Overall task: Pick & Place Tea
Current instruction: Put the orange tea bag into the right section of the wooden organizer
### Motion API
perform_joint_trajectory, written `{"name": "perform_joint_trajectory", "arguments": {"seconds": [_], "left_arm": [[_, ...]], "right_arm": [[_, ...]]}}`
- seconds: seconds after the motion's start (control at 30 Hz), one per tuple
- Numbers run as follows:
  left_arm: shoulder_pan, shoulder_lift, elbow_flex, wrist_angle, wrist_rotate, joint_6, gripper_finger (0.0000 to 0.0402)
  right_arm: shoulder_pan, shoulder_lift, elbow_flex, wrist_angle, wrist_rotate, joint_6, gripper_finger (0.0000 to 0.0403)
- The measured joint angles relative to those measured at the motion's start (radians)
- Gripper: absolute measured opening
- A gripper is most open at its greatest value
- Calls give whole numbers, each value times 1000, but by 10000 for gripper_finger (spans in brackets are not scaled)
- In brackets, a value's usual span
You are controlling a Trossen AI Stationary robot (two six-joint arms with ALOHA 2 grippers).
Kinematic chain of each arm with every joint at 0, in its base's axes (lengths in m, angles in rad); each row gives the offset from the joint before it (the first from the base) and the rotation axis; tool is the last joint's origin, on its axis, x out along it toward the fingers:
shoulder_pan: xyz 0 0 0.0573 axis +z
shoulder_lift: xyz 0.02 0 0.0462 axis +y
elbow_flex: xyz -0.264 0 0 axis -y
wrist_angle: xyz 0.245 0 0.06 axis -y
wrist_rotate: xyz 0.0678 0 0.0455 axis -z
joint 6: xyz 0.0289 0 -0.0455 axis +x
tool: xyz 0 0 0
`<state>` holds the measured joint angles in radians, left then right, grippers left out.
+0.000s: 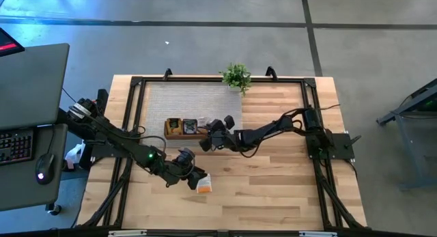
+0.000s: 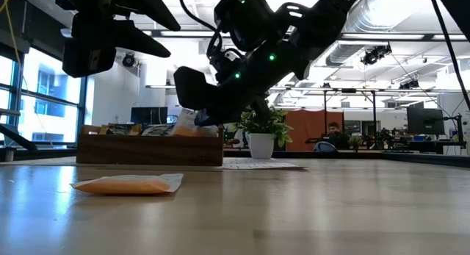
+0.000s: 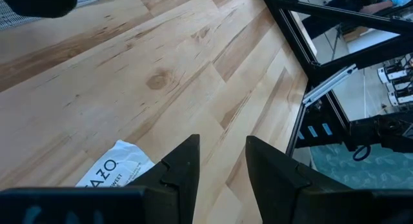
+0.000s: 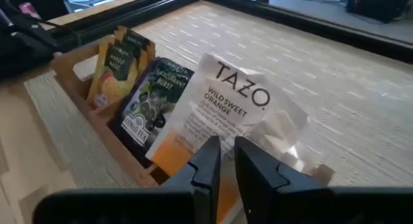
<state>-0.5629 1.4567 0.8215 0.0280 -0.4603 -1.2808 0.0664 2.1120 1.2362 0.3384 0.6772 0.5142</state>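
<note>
Right gripper slightly open in front of white-and-orange Tazo sachet at right end of wooden tray, dark and orange sachets upright inside, left gripper spread above second orange sachet flat on table near front.

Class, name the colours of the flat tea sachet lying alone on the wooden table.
Orange and white sachet, clearest in the low view.
</note>
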Motion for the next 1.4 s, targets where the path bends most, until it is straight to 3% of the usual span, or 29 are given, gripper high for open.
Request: {"name": "perform_joint_trajectory", "arguments": {"seconds": [0.47, 0.97, 1.2, 1.4], "left_arm": [[0, 0, 0, 0, 0, 0, 124], [0, 0, 0, 0, 0, 0, 124], [0, 0, 0, 7, 5, 0, 124], [0, 0, 0, 6, 5, 0, 124]], "right_arm": [[0, -1, 1, -124, 95, 3, 46], [30, -40, -1, -88, 185, -105, 42], [43, -73, -1, -110, 174, -88, 42], [38, -92, 0, -106, 52, -80, 42]]}}
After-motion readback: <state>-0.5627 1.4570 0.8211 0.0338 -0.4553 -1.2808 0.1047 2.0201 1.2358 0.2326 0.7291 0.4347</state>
